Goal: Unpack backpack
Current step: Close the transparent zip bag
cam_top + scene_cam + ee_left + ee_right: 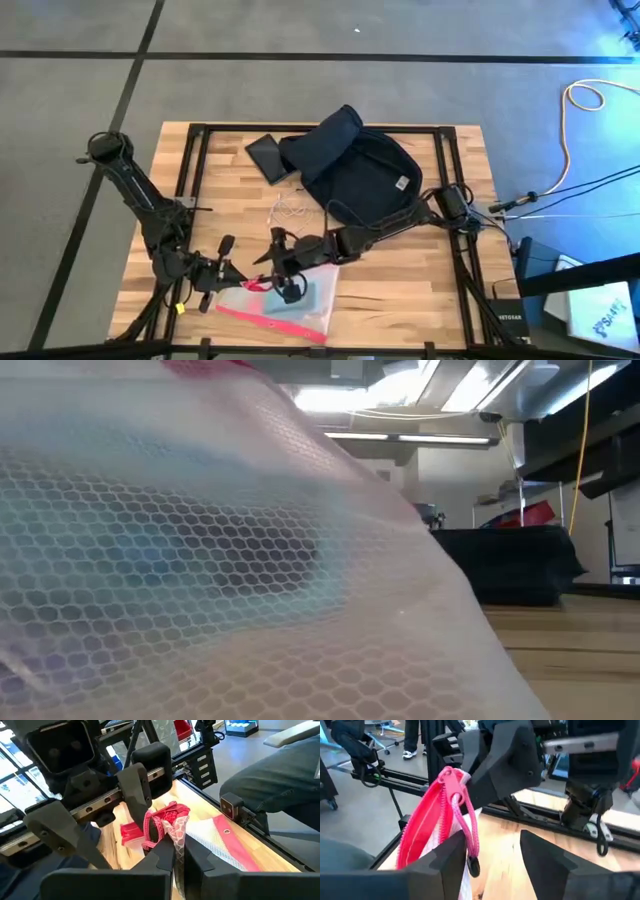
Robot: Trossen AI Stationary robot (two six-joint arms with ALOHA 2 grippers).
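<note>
The dark navy backpack (pixel 355 165) lies flat at the table's far middle. A clear pouch with a red zip edge (pixel 275 305) lies at the near edge, and its mesh wall (pixel 200 560) fills the low view. My left gripper (pixel 177 852) is shut on the pouch's raised corner. My right gripper (pixel 492 857) stands open right beside that corner. One of its fingers (pixel 445 857) is next to the red zip edge (pixel 427 820) and its hanging pull cord (pixel 470 835). My left gripper pinches the pouch's corner at the end of the red zip edge (pixel 175 822) between its two fingers, coming from the table's left. That corner is raised, and the rest of the pouch lies on the table. My right gripper: I cannot tell whether its finger touches the zip edge or the cord.
A dark flat tablet-like thing (pixel 268 155) lies left of the backpack. A thin white cable (pixel 290 208) lies between the backpack and the grippers. Black frame rails (pixel 195 170) run along the table's edges. Bare wood shows at the table's left (pixel 215 200) and near right (pixel 400 290).
</note>
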